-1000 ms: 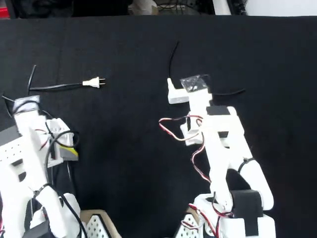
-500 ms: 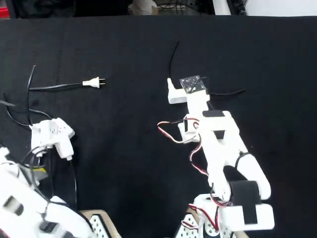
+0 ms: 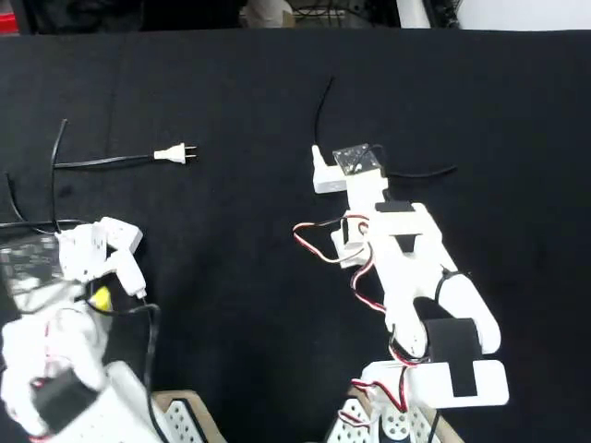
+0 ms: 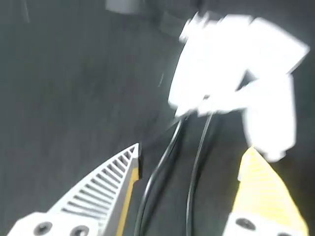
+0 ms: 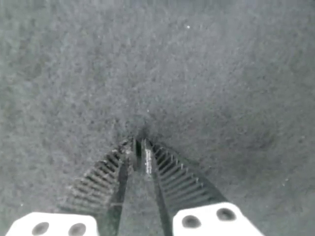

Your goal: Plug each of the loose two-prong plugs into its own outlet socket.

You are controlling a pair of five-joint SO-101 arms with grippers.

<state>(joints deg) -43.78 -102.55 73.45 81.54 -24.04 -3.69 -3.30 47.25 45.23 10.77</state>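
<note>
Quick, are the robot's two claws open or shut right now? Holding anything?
Left gripper: open, holding nothing; two black cords run between its fingers.
Right gripper: shut, holding nothing, above the black cloth.

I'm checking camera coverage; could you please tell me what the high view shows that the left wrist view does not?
Unlike the left wrist view, the high view shows a loose two-prong plug on its black cord and the right arm over a second white block. Unlike the high view, the left wrist view shows the left hand open, two black cords passing between its fingers. Both show the white outlet block and the black tablecloth.
</note>
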